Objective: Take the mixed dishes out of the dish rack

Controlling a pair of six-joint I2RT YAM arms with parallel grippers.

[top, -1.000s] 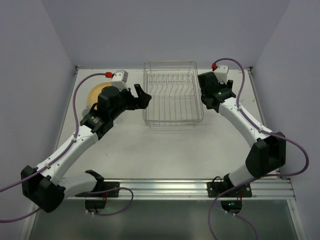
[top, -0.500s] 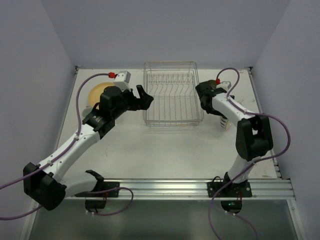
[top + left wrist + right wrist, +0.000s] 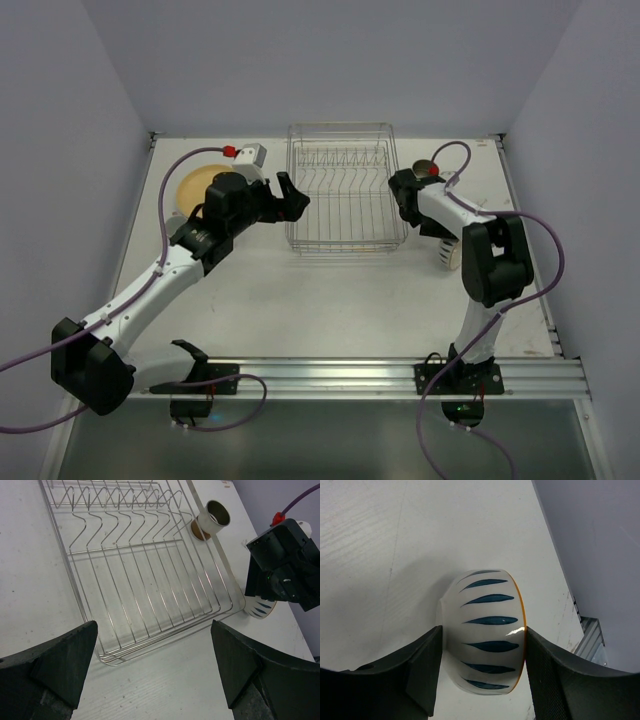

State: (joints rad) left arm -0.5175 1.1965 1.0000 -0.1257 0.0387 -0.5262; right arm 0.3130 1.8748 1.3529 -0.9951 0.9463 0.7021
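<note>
The dish rack (image 3: 345,190) stands at the back centre, and its wire floor (image 3: 140,560) holds no dish. My left gripper (image 3: 290,196) is open and empty beside the rack's left front corner; it also shows in the left wrist view (image 3: 154,645). My right gripper (image 3: 484,647) is shut on the white cup (image 3: 485,605), blue-striped with an orange rim, which lies on its side low over the table right of the rack (image 3: 450,258). A brown cup (image 3: 425,169) lies on the table by the rack's far right side. A yellow-orange plate (image 3: 195,185) lies flat at the far left.
The right arm is folded, with its elbow (image 3: 490,255) out near the table's right edge. Side walls close in the table left and right. A metal rail (image 3: 400,375) runs along the near edge.
The right arm has folded back and its gripper has swung from beside the rack down to the table on the right, where the white cup now shows. My left gripper has edged right toward the rack.
</note>
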